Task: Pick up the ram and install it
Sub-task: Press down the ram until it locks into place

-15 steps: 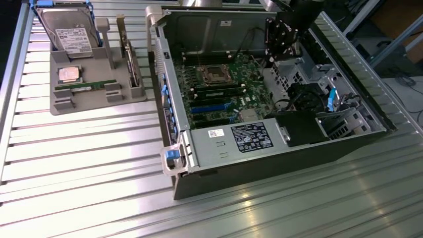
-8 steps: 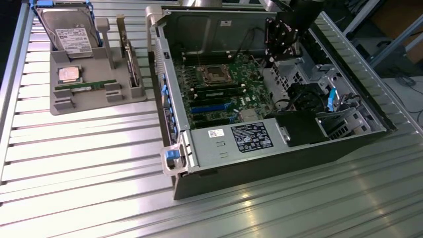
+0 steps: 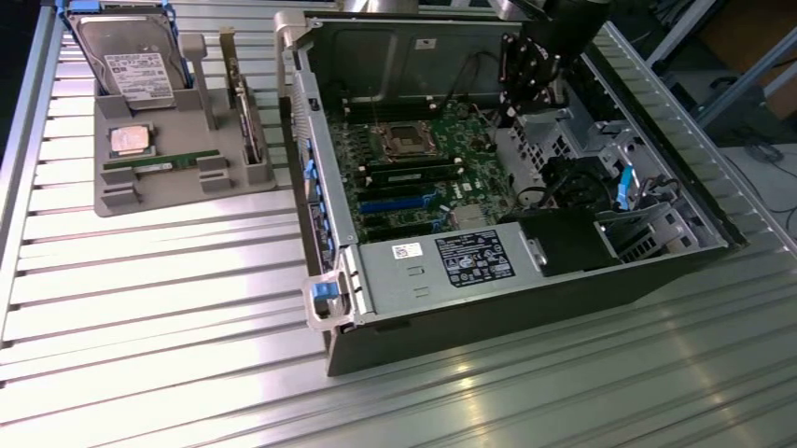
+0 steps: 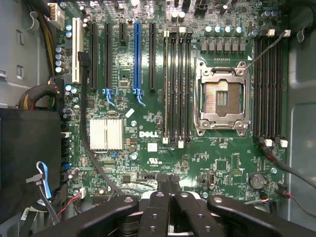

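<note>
A ribbed metal table [image 3: 187, 308] is carrying everything, its ridges catching bright glare. On it, an open computer case [image 3: 498, 196] is lying on its side with the motherboard [image 3: 412, 168] facing up, and a grey parts tray [image 3: 174, 187] is sitting just beside the case, at about nine o'clock from it in the exterior view.

The ram [image 3: 156, 164] is lying flat in the tray, a thin green stick between two grey holders, with a square silver CPU [image 3: 130, 139] at its twelve o'clock and a hard drive [image 3: 131, 65] standing further back. An expansion card [image 3: 249, 126] is standing on edge at the tray's three o'clock side, close to the case wall.

The arm is hanging over the far end of the case, well apart from the tray. In the wrist view the pincer [image 4: 170, 185] is pointing down at the motherboard with its two dark fingers [image 4: 158, 207] pressed together, clenched on nothing that can be seen, though the tips are partly lost against the dark board.

Open room is lying across the table at six o'clock of the tray. Inside the case the walls are closing in, with a silver-grey power supply [image 3: 461, 257] and cables [image 4: 44, 91] crowding the edges. Most of the memory slots [image 4: 177, 84] are standing free beside the empty CPU socket [image 4: 219, 96].
</note>
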